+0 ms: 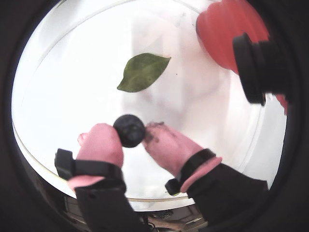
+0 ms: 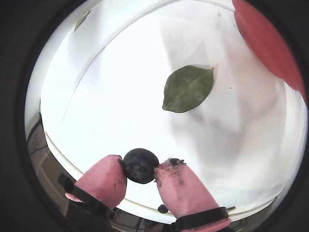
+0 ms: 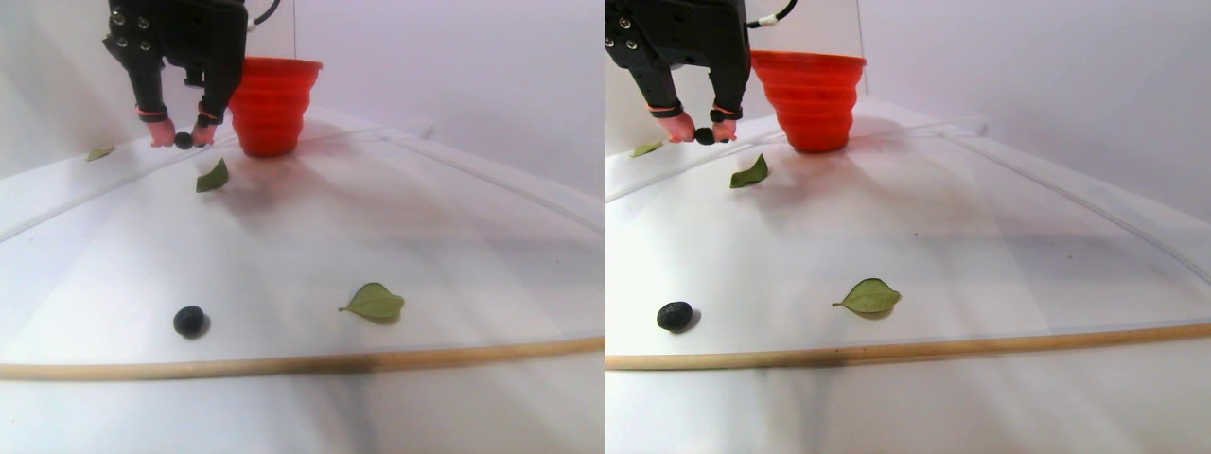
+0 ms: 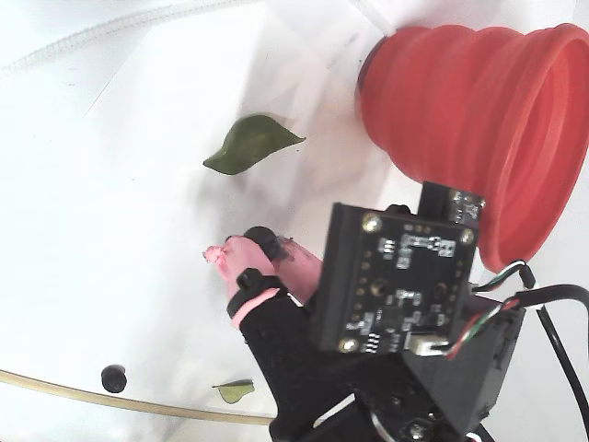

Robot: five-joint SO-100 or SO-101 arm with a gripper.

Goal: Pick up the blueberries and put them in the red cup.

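My gripper is shut on one blueberry, pinched between its two pink fingertips. Another wrist view shows the same berry gripped above the white surface. The red cup stands upright just right of the gripper in the stereo pair view. It also fills the upper right of the fixed view, red cup, beside the held berry. A second blueberry lies loose near the front wooden edge, and the fixed view shows this loose berry too.
A green leaf lies on the white table ahead of the fingers. Another leaf rests near the front edge. A third small leaf sits at the far left. A wooden strip borders the front.
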